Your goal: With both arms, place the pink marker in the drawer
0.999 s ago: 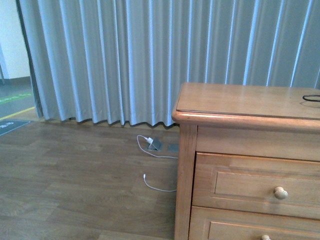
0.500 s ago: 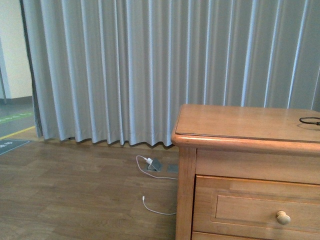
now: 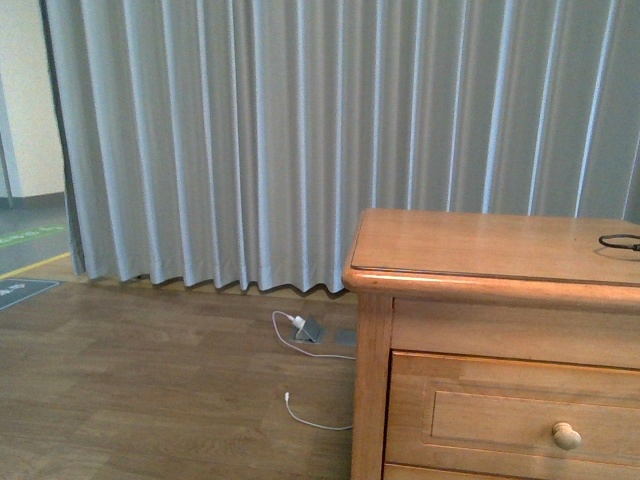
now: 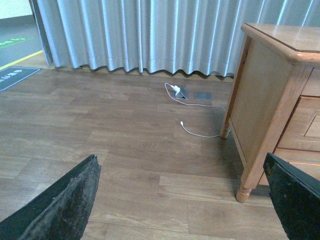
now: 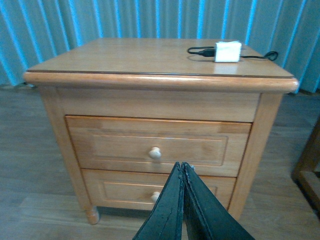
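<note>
Drawer (image 5: 157, 148) shut; pink marker not seen in any view.
Left gripper (image 4: 182, 200) spread wide and empty, right gripper (image 5: 182, 200) clenched on nothing. Knob (image 5: 155, 153) could be missed if approached off-centre.

Wide bare wooden floor (image 4: 100, 130) lies open to the dresser's left, nothing tall on it, only a thin white cable (image 4: 197, 132) and a floor socket (image 4: 202, 95) lying flat near the dresser's foot. The grey curtain (image 3: 300, 140) closes off the back. The dresser (image 5: 160, 100) stands with the drawer (image 5: 157, 145) shut flush, its round knob (image 5: 155, 153) jutting out and free to reach from the front. On the dresser top a white charger block (image 5: 227, 51) and black cord (image 5: 200, 51) sit on the right part; the rest of the top is bare
</note>
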